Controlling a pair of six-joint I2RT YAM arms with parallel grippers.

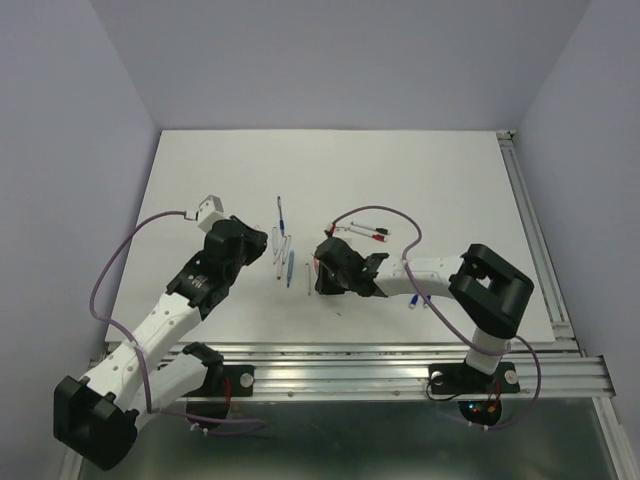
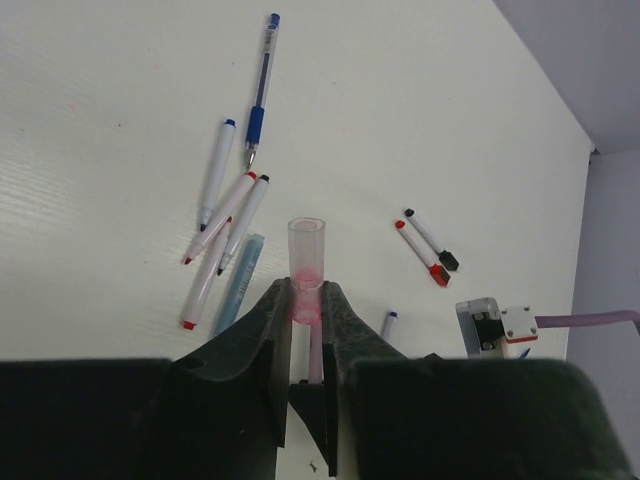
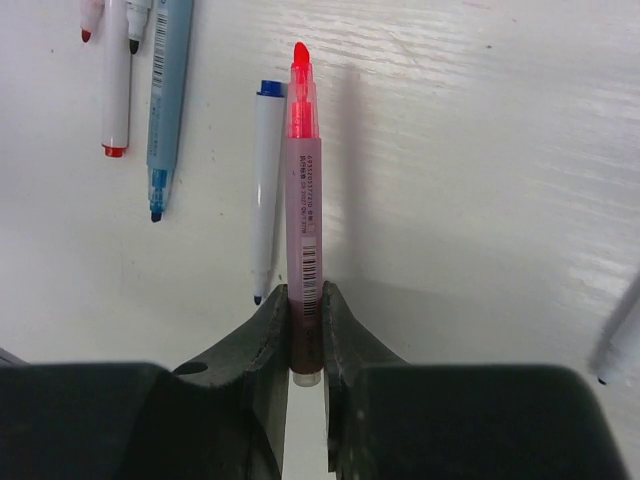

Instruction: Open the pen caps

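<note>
- Clamped tight in the left fingers [image 2: 279,312]: a clear cap [image 2: 306,262], stained pink at its base, open mouth pointing away from the wrist.
- Clamped tight in the right fingers [image 3: 274,318]: the tail end of a pink highlighter [image 3: 303,190], barcode label facing up, red tip bare and pointing away from the wrist, shadow on the desk [image 1: 440,180] just beside it.
- From above: the right fingers low over the white desk, the left fingers higher, and apart from each other, with a loose cluster of pens lying between them.
- In that cluster, from the left wrist:
  - farthest out, a blue gel pen [image 2: 262,85];
  - nearer, a white marker with a blue end [image 2: 215,172];
  - then white markers with red ends [image 2: 220,218] beside a black-tipped marker [image 2: 247,215];
  - nearest the fingers, a pale blue pen [image 2: 237,285].
- Well right of the cluster, side by side on the desk: two short markers, a red cap [image 2: 440,277] on one near end and a black cap [image 2: 449,261] on the other.
- From the right wrist, just left of the highlighter and roughly parallel to it: a white marker with a blue end, flat on the desk.
</note>
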